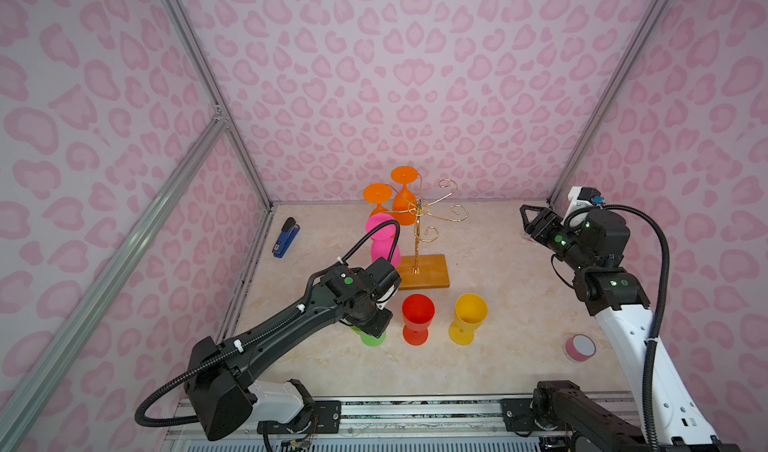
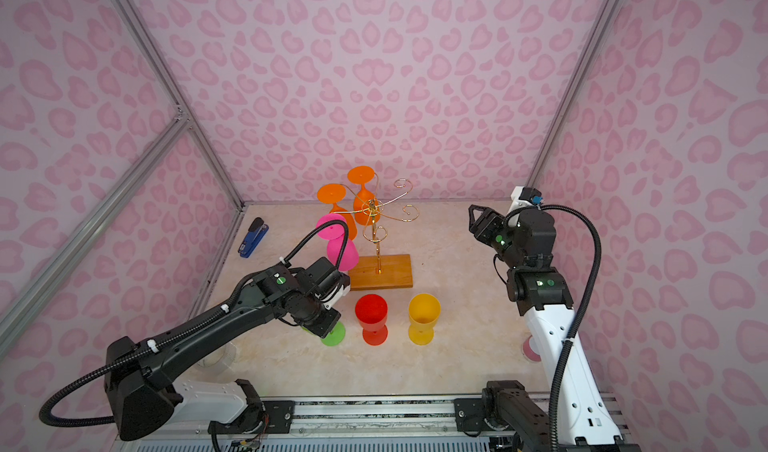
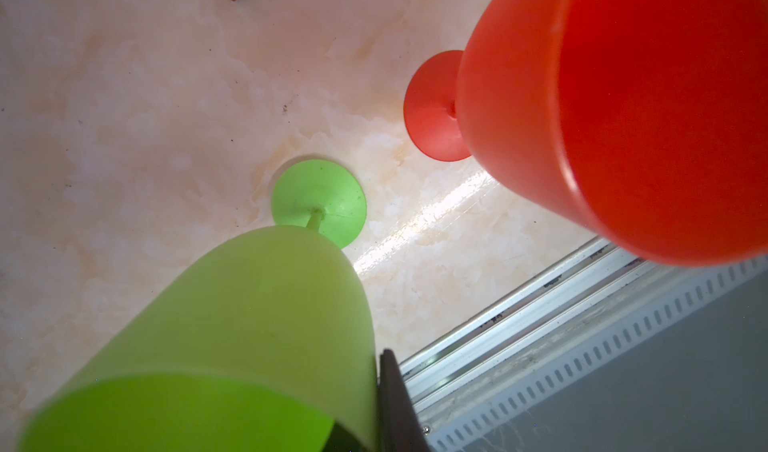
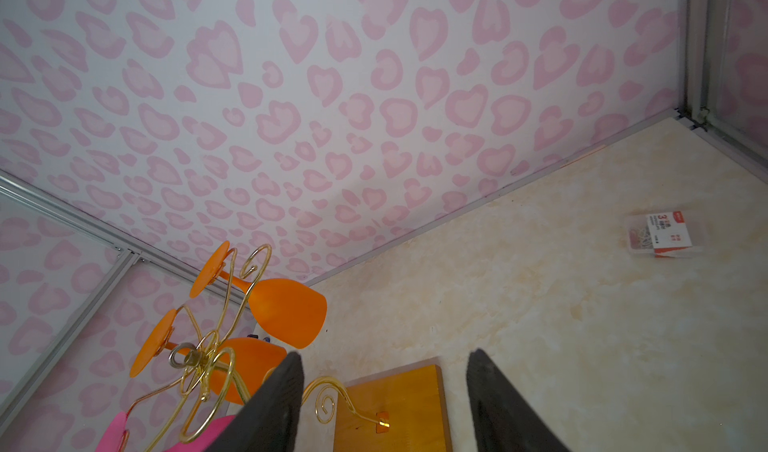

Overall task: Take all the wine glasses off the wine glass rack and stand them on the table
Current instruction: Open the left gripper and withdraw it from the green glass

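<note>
Worktop (image 1: pixel 498 262): pale marbled slab, enclosed by pink heart-patterned walls (image 1: pixel 415 75) | stapler (image 1: pixel 286 237): blue and black, lying near the worktop's far left edge | tape roll (image 1: pixel 580 347): pink-sided, white-faced, flat near the worktop's right edge | clip box (image 4: pixel 660 235): clear, red-and-white label, on the worktop near a corner.

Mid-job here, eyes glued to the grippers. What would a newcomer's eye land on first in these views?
The gold wine glass rack at mid-table, with a pink glass and two orange glasses hanging upside down on its left in both top views. In front of it a red glass and a yellow glass stand upright side by side, and the black left arm leans over a green glass beside the red one.
</note>
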{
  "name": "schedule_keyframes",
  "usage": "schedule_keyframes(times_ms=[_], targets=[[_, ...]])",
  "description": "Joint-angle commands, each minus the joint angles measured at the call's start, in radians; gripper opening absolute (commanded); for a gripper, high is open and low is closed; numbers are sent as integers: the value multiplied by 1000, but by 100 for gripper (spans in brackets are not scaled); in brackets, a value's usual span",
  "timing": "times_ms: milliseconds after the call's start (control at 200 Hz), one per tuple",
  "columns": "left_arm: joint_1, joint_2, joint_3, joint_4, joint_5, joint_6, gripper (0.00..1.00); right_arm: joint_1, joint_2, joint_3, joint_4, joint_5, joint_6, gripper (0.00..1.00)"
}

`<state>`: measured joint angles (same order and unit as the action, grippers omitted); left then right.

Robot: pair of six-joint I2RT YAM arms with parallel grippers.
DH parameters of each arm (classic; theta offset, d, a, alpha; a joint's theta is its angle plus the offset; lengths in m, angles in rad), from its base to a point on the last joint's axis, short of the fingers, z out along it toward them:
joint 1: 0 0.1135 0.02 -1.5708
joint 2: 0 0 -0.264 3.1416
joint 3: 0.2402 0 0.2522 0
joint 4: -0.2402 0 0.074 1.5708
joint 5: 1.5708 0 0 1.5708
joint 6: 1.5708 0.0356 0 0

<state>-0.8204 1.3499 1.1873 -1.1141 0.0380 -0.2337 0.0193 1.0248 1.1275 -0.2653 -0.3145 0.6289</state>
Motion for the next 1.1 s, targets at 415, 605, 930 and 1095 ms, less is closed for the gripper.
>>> schedule_keyframes(times_ms=[415, 605, 930, 1095], targets=[[-3, -87, 107, -59, -25, -33, 55, -7, -5, -14, 35, -17, 6, 63], [-2, -233, 241, -47, 9, -58, 57, -11, -8, -21, 39, -20, 9, 63], [29, -478, 211, 291, 131, -179, 59, -11, -9, -56, 78, -44, 39, 63], [163, -516, 71, 612, 313, -362, 57, -11, -9, -71, 103, -67, 62, 63]])
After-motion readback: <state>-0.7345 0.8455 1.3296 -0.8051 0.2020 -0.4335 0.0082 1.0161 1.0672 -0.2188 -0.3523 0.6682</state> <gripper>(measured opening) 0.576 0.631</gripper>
